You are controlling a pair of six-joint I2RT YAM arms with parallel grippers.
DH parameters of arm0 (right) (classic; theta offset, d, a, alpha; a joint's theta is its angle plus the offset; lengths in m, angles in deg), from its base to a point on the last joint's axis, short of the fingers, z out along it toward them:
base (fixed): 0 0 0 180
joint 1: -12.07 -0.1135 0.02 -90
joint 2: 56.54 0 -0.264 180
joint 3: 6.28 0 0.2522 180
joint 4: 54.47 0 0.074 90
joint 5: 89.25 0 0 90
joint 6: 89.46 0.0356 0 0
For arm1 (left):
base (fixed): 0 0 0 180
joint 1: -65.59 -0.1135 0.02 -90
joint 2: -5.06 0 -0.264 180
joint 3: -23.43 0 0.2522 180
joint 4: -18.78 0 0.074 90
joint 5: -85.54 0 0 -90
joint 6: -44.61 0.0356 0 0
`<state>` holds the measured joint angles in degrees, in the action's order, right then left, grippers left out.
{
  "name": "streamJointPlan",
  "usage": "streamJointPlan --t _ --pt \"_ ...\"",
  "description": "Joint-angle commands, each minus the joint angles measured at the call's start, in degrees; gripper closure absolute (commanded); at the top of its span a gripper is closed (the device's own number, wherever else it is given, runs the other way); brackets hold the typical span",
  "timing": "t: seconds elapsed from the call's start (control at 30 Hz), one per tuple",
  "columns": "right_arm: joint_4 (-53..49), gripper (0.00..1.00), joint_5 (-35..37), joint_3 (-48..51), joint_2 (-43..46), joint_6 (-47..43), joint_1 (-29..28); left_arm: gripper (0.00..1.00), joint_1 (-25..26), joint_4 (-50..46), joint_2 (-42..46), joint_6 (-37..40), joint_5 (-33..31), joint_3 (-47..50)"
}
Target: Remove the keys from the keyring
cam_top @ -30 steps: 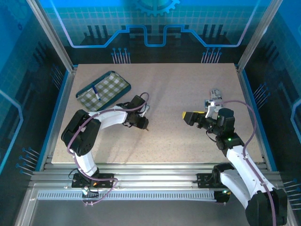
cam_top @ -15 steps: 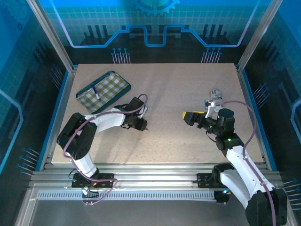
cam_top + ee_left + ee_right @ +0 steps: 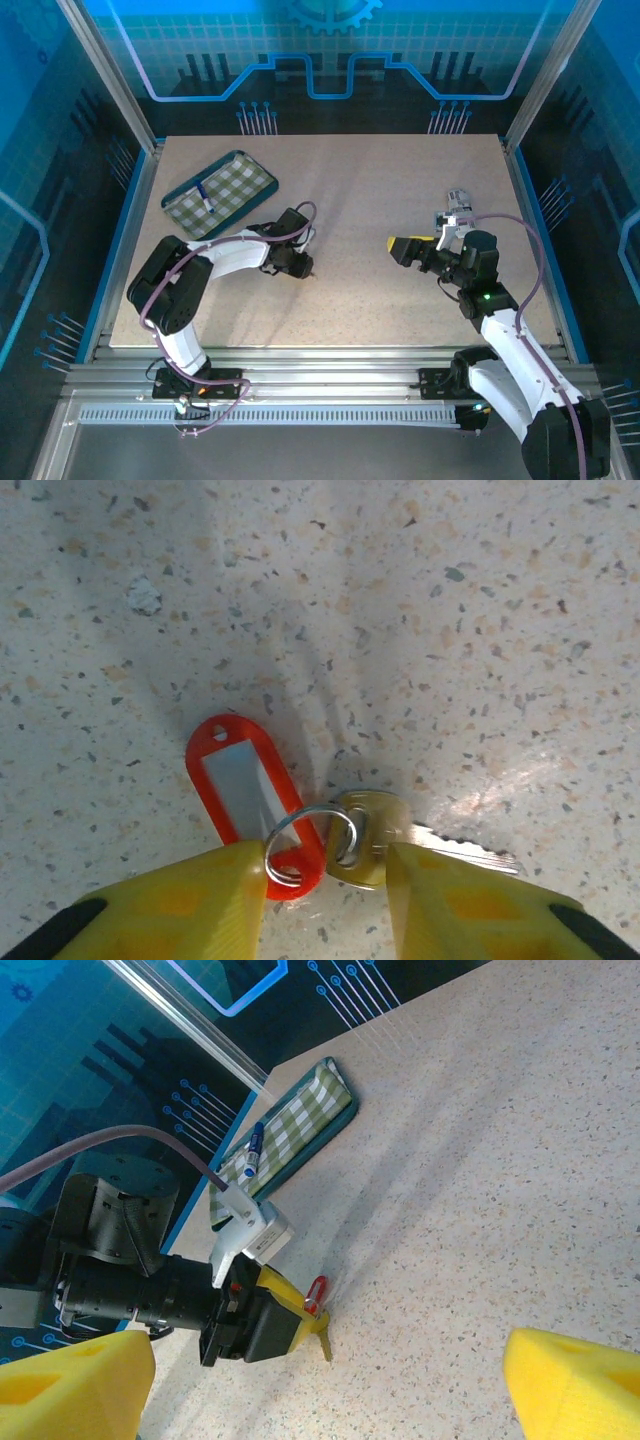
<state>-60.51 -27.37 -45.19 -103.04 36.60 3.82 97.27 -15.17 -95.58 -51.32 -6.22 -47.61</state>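
The keyring lies flat on the speckled table: a red oblong tag (image 3: 240, 790) on a thin metal ring (image 3: 310, 832). A single brass-headed key (image 3: 378, 842) hangs on that ring, with its silver blade running right under one yellow finger (image 3: 470, 910). My left gripper (image 3: 325, 880) points down with its jaws narrowed: one finger touches the ring, the other the key's head. From the right wrist view, the tag (image 3: 317, 1291) and key (image 3: 326, 1345) poke out at the left gripper's tips. My right gripper (image 3: 422, 241) hovers wide open at mid-right, holding nothing.
A teal tray lined with green checked cloth (image 3: 220, 192) with a pen on it lies at the back left, also seen in the right wrist view (image 3: 300, 1125). Metal rails (image 3: 330, 360) border the table's near edge, and blue walls close the other sides.
The left gripper's jaws are still narrowed at the ring and key head, and the left arm's elbow shifted slightly. The right arm has not moved.
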Motion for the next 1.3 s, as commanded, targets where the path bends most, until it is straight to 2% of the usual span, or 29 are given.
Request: streamJointPlan --t 0.0,0.03,0.13,0.4,0.63,0.9,1.0,1.17,1.27 --pt "0.1 0.09 -0.4 0.4 0.5 -0.1 -0.8 0.68 0.5 1.5 -0.6 -0.4 -1.1 0.6" --pt "0.1 0.09 -0.4 0.5 0.5 -0.1 -0.9 0.69 0.6 1.7 -0.4 -0.5 -1.4 0.7" --pt "0.3 0.09 -0.4 0.7 0.1 0.0 -0.9 0.79 0.7 2.1 0.5 -0.6 -1.2 1.0" --pt "0.8 0.08 0.0 1.1 -0.2 0.3 -0.8 0.99 1.3 0.4 4.2 -0.8 -1.5 1.2" --pt "1.3 0.08 0.2 0.9 -1.3 0.6 -1.5 1.00 1.4 -0.8 8.4 -1.0 -1.1 0.6" --pt "-3.3 0.10 0.9 -3.5 -2.2 -3.5 -4.3 1.00 2.3 -7.2 12.9 1.7 1.7 -7.9" --pt "-3.4 0.14 0.1 -5.4 -2.4 -5.3 -4.9 0.99 3.6 -10.5 14.6 4.2 4.1 -13.0" --pt "-1.6 0.34 -0.9 -9.0 -2.2 -9.1 -7.1 0.96 6.3 -13.5 17.9 8.1 8.9 -20.6" --pt "0.6 0.36 -1.1 -10.4 -0.4 -12.7 -8.6 0.96 8.1 -15.1 19.4 10.3 11.1 -25.0"
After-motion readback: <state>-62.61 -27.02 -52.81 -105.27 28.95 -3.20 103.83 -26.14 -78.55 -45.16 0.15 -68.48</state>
